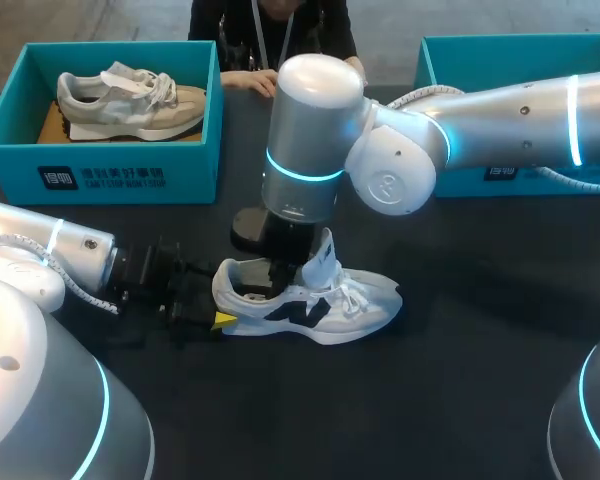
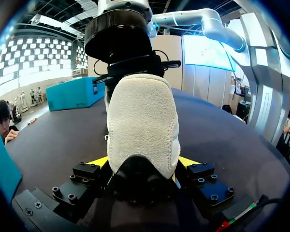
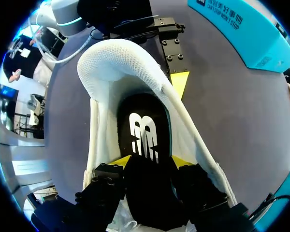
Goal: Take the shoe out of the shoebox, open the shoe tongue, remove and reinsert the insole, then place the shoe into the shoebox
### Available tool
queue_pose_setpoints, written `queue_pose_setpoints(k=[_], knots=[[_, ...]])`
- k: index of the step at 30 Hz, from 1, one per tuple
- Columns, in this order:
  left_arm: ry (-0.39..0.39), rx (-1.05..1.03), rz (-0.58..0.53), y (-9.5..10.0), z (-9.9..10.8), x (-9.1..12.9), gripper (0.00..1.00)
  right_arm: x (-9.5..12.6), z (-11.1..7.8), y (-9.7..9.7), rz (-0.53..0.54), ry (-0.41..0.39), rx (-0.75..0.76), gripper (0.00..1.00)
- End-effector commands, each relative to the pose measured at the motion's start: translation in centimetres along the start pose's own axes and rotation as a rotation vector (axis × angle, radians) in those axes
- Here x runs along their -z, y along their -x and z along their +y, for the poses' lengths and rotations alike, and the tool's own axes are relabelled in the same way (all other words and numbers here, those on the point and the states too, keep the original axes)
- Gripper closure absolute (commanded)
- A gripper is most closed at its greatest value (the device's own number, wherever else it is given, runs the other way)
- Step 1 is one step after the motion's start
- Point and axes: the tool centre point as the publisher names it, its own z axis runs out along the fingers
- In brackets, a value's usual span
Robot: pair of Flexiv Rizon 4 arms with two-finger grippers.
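Observation:
A white shoe with dark side marks (image 1: 360,305) lies on the dark table, toe to the right. My left gripper (image 1: 220,300) comes in from the left and is shut on the shoe's heel (image 2: 142,121), one yellow-tipped finger pressing each side. My right arm reaches over from the right, and its gripper (image 1: 280,275) points down into the shoe's opening. In the right wrist view the black insole (image 3: 145,125) lies inside the shoe (image 3: 106,67). My right gripper (image 3: 152,160) is open, its yellow fingertips (image 3: 121,160) standing either side of the insole. The tongue stands up.
A teal shoebox (image 1: 100,165) at the back left holds a grey shoe (image 1: 130,95). A second teal shoebox (image 1: 520,42) sits at the back right, partly behind my right arm. A person's hand (image 1: 245,82) rests at the table's far edge.

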Motion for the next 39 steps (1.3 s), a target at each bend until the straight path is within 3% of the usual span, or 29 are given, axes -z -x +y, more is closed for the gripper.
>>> queue_pose_setpoints(k=[1, 3, 13, 19, 29, 39], knots=[[0.0, -0.002, -0.002, -0.2, 0.3, -0.2, 1.0, -1.9, 0.3, 0.1, 0.04, -0.008, 0.008, 0.47], [0.0, -0.002, -0.002, -0.2, 0.3, -0.2, 1.0, -2.1, 0.2, -0.2, 0.056, -0.012, 0.007, 0.52], [0.0, -0.002, -0.002, -0.2, 0.3, -0.2, 1.0, -3.5, -0.1, -1.0, 0.086, -0.025, -0.012, 1.0], [0.0, -0.002, -0.002, -0.2, 0.3, -0.2, 1.0, -3.0, -0.2, -1.5, 0.086, -0.025, -0.013, 1.0], [0.0, -0.002, -0.002, -0.2, 0.3, -0.2, 1.0, 1.2, -1.7, -1.5, -0.014, 0.084, -0.065, 1.0], [0.0, -0.002, -0.002, -0.2, 0.3, -0.2, 1.0, 3.7, -2.1, -1.0, -0.043, 0.092, -0.059, 1.0]])
